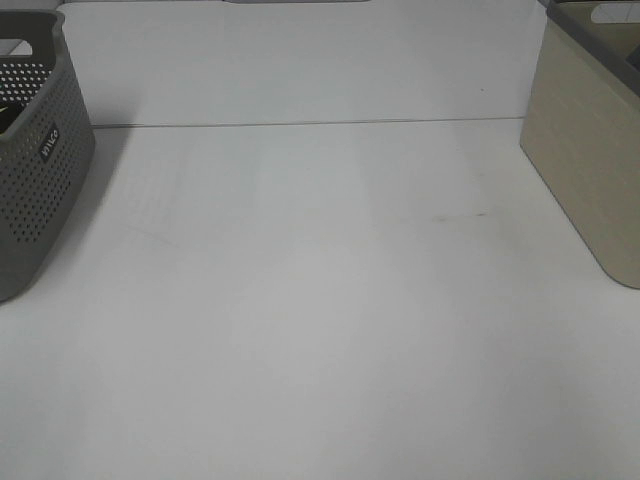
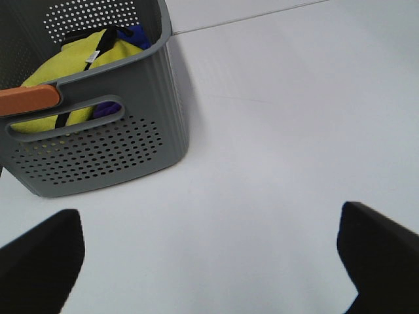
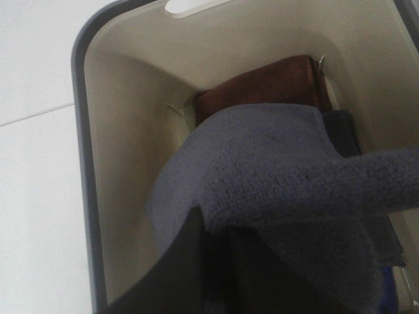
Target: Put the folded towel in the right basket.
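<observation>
The folded grey-blue towel [image 3: 262, 163] hangs in my right gripper [image 3: 219, 261], which is shut on it and holds it over the open top of the right beige basket [image 3: 124, 131]. The towel covers most of the gripper; both dark fingers show under it. A folded brown towel [image 3: 262, 82] lies inside the basket below. In the exterior high view the beige basket [image 1: 590, 150] stands at the right edge, and neither gripper shows there. My left gripper [image 2: 209, 275] is open and empty above the table, near the grey basket [image 2: 131, 150].
The grey perforated basket [image 1: 40, 170] stands at the left edge and holds a yellow cloth [image 2: 65, 72] and something blue [image 2: 134, 33]. An orange piece [image 2: 26, 99] sits on its rim. The white table [image 1: 320, 300] lies between the two baskets.
</observation>
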